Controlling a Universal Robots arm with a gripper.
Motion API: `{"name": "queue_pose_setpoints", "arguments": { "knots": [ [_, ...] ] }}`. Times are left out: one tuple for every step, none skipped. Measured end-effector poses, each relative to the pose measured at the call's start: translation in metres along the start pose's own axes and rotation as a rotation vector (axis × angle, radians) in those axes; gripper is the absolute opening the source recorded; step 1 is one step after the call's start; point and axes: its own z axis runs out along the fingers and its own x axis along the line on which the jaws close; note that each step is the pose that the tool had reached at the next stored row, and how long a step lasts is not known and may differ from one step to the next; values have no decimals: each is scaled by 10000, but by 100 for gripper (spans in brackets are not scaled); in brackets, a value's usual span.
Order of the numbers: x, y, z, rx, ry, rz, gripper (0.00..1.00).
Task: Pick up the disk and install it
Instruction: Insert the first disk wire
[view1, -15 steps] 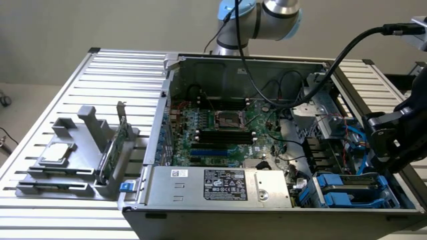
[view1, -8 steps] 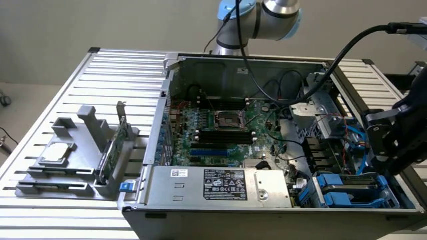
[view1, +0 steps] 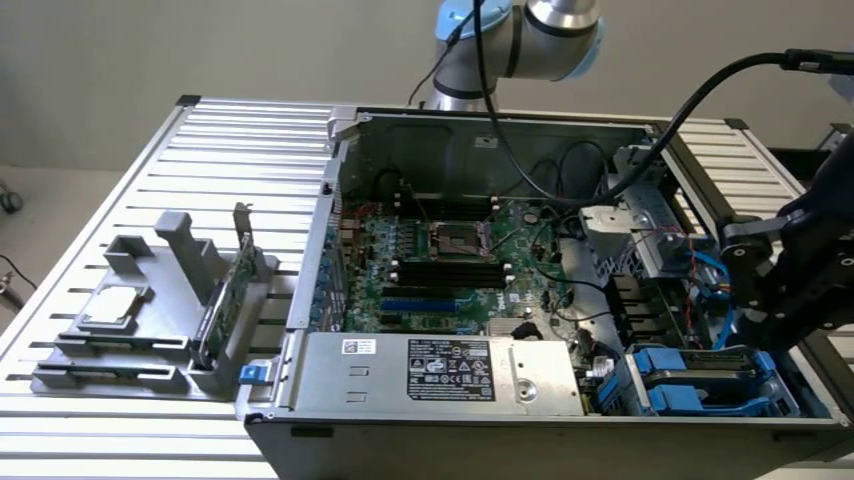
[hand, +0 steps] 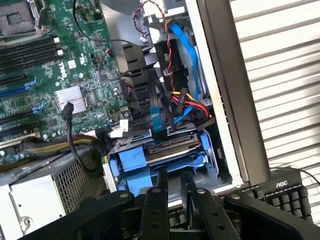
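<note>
Gripper: the gripper (hand: 174, 175) hangs over the corner of the open computer case (view1: 334, 200) where the drive bay is, its two black fingers (hand: 162, 181) pointing down into it.
Jaw state: narrow, with a slim gap between the fingers and nothing gripped in that gap.
Disk: the disk (hand: 170, 146) sits in the bay just ahead of the fingertips, standing on edge, with its blue carrier rails (hand: 135, 161) round its edges.
Contact: the fingertips are right at the near edge of the blue carrier; I cannot tell whether they touch it.
Cables: a red, yellow and black bundle (hand: 192, 106) and a flat blue cable (hand: 185, 45) run just beyond the disk, farther from the fingers.
Motherboard: the green motherboard (hand: 45, 75) lies beyond the bay and off to one side of the gripper, with a small silver heat sink (hand: 70, 97) on it.
Power supply: the grey power supply box (view1: 427, 372) lies beside the bay, near the gripper.
Fixture: a grey fixture (view1: 147, 290) stands on the slatted table (view1: 160, 180), well apart from the gripper, past the case toward the exterior view's left.
On the fixture: a small square silver chip (view1: 118, 305) and an upright green circuit card (view1: 227, 290).
Outside the case: a black keyboard (hand: 287, 197) lies near the gripper, past the case wall.
</note>
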Motion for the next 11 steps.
{"name": "queue_pose_setpoints", "arguments": {
  "knots": [
    [0, 0, 3, -79, 23, 127, 25],
    [0, 0, 7, -160, 47, 250, 25],
    [0, 0, 11, -254, 74, 382, 25],
    [0, 0, 14, -340, 99, 507, 25],
    [0, 0, 18, -423, 123, 632, 25],
    [1, -1, 21, -506, 147, 766, 25],
    [1, -1, 25, -574, 165, 892, 25],
    [1, -1, 28, -622, 176, 1032, 25],
    [2, -1, 31, -657, 182, 1181, 25],
    [2, -1, 35, -686, 185, 1329, 25],
    [2, -1, 39, -710, 187, 1480, 25]
  ]
}}
